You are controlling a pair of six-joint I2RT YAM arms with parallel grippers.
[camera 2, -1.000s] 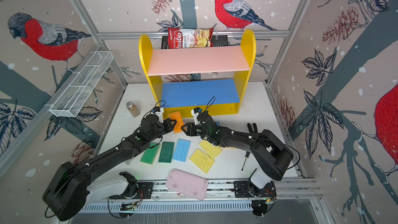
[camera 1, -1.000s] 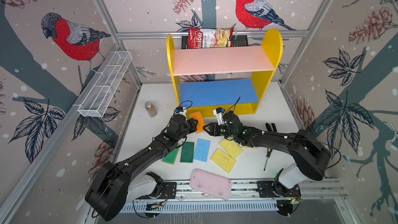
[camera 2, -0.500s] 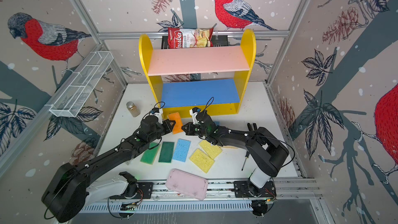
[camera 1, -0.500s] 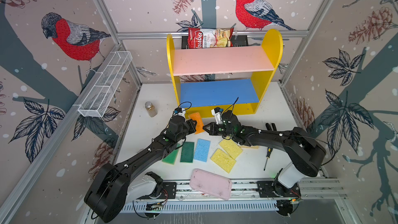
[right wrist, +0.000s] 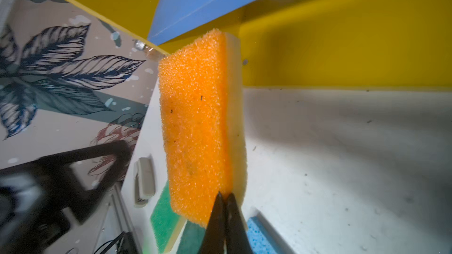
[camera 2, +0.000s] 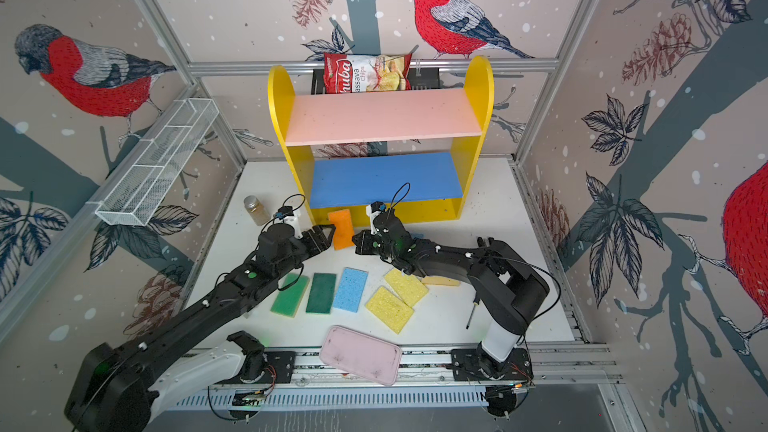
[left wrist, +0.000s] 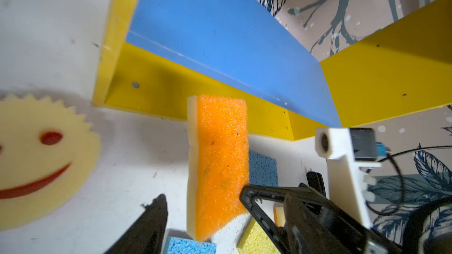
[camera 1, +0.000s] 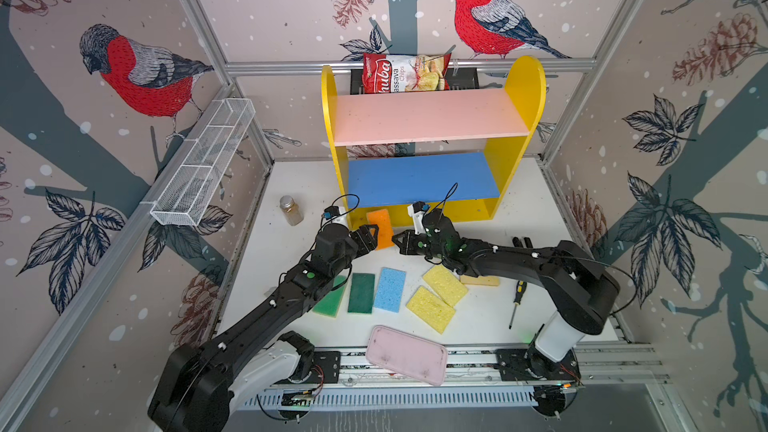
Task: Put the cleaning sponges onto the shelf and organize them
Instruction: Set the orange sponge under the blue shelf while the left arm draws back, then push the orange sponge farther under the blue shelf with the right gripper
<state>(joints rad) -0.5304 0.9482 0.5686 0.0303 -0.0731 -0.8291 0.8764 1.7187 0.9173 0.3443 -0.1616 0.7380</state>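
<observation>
An orange sponge (camera 1: 380, 226) (camera 2: 341, 228) hangs on edge just in front of the shelf's (camera 1: 523, 89) yellow base. My right gripper (right wrist: 225, 197) (camera 1: 397, 238) is shut on one corner of this sponge. My left gripper (left wrist: 225, 199) (camera 1: 372, 234) stands open on either side of the sponge's (left wrist: 217, 152) other end, fingers apart from it. Several flat sponges lie in a row on the table: green (camera 1: 330, 297), dark green (camera 1: 360, 292), blue (camera 1: 390, 289), two yellow (camera 1: 444, 284) and a tan one (camera 1: 480, 280). A round smiley-face sponge (left wrist: 36, 157) lies by the shelf's side.
A pink tray (camera 1: 406, 354) rests on the front rail. A screwdriver (camera 1: 515, 303) lies to the right of the sponges. A small jar (camera 1: 291, 210) stands left of the shelf, and a white wire rack (camera 1: 203, 164) hangs on the left wall. A chips bag (camera 1: 405, 73) sits behind the shelf top.
My right gripper has closed on the orange sponge, and my left gripper, which held it, has opened and let go. Both arms stay close together before the shelf.
</observation>
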